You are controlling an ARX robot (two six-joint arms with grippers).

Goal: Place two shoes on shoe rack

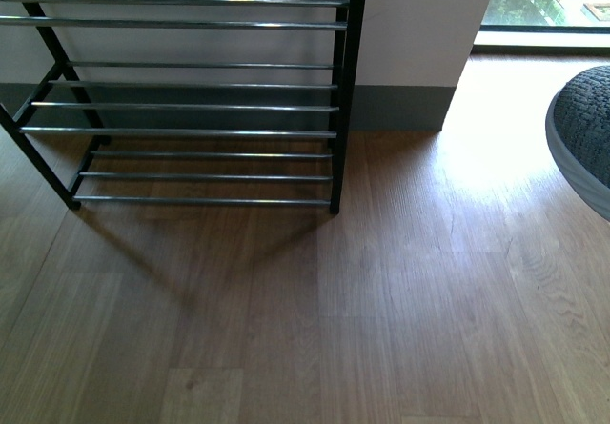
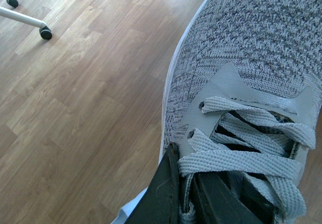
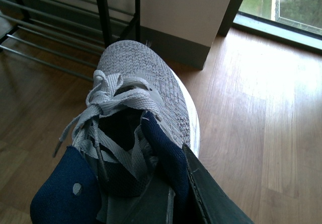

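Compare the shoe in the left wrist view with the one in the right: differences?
Left arm's shoe: laces lie flat in rows; right arm's shoe: laces loose and bunched, one end dangling. Right arm's shoe shows navy lining; on the left arm's shoe none is in view. Right arm's shoe points its toe toward the rack; the left arm's shoe has bare floor and a caster beside it. Both: grey knit, white sole.
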